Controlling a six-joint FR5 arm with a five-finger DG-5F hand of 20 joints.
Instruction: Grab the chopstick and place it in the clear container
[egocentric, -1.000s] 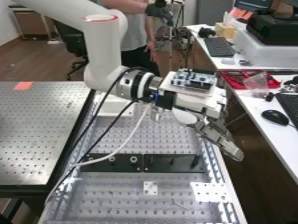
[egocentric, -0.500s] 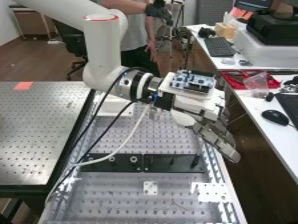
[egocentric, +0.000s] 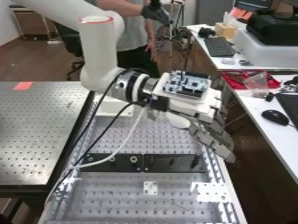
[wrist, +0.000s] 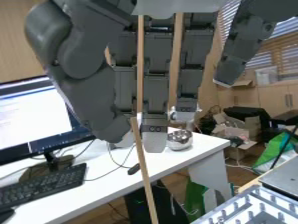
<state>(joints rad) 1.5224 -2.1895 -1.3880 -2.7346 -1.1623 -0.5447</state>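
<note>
Keep the pinch firm and the long free end under watch

In the high view the hand (egocentric: 211, 134) hangs at four o'clock, its fingers sloping toward five, over or near the edge of the perforated bench (egocentric: 120, 200); the white desk (egocentric: 251, 111) lies farther out at three o'clock. The hand is only partly closed: most of the fingers are long and nearly straight, while the thumb (wrist: 93, 107) comes across to meet the nearest of them, and the chopstick (wrist: 145, 175) seems pinched there. It slants out from beside the thumb's tip, a long stretch of it reaching past the fingertips, with nothing seen to brace it.

The step in hand, as I judge it, is the carry to the clear container. A thin round stick held near one end will want to pivot, so the thumb should press steadily rather than hard (too much squeeze could roll it out sideways). Swing the wrist slowly and let any sway die before lowering. Bring the free end over the opening first, clear of the rim, then turn the stick closer to upright and ease it down. Open the thumb only once the lower end is well inside, then draw the hand straight up so no finger drags it back out
</note>
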